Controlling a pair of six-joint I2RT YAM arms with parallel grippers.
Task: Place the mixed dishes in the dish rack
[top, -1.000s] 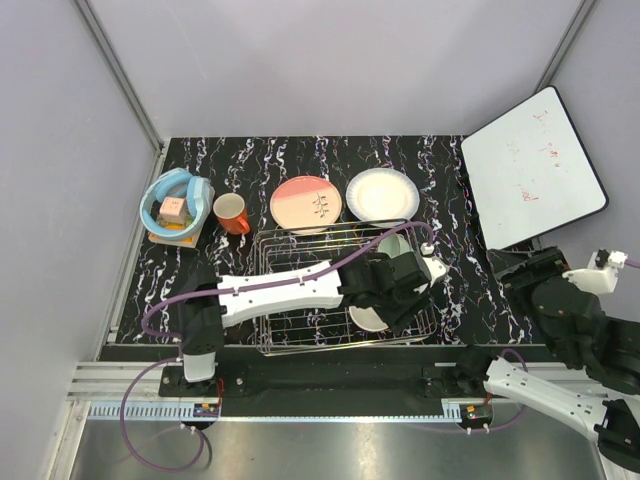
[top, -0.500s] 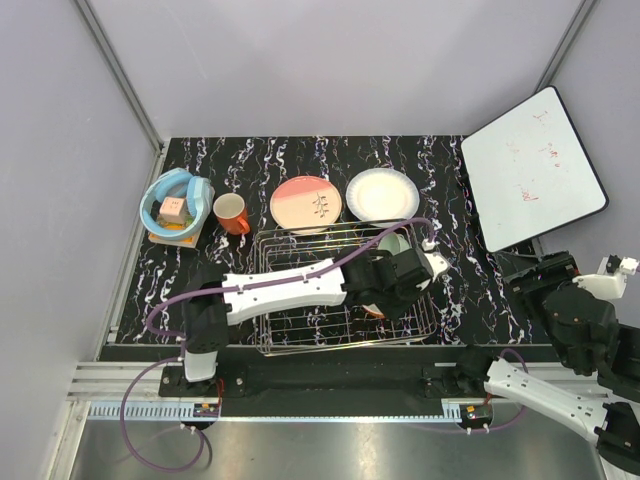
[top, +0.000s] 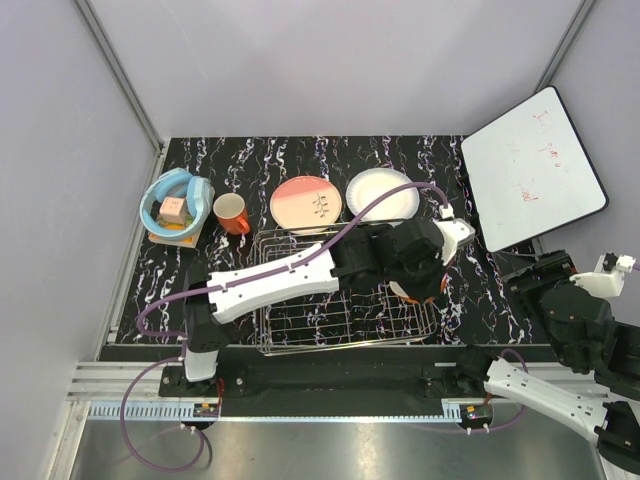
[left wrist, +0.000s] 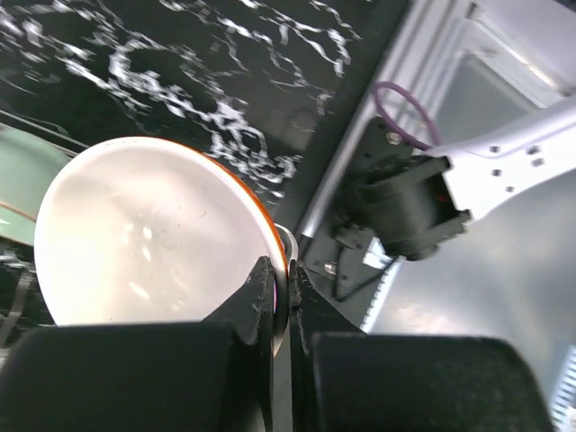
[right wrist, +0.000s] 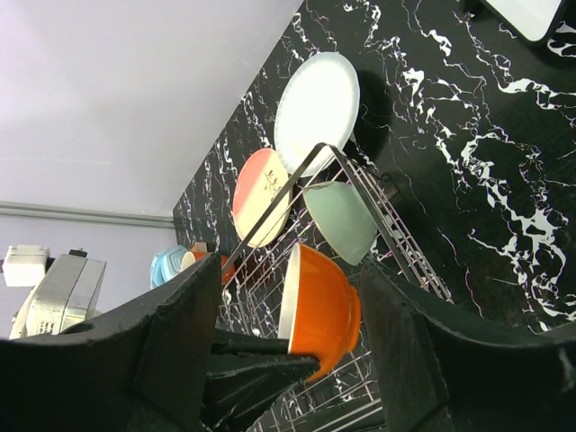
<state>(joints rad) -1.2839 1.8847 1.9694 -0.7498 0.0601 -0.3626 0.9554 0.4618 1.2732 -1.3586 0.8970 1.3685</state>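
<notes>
The left gripper (left wrist: 281, 270) pinches the rim of the white-and-orange bowl (left wrist: 153, 234), tilted over the dish rack's (top: 310, 335) right end, while the right gripper (right wrist: 290, 265) gapes wide near the bench's right edge.

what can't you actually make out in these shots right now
- Top view: white-and-orange bowl almost wholly under the left arm.
- Left wrist view: pale green bowl cut off by the frame edge.
- Right wrist view: orange-red mug partly behind the left finger.
- Top view: white board scribbles too small to read.
</notes>
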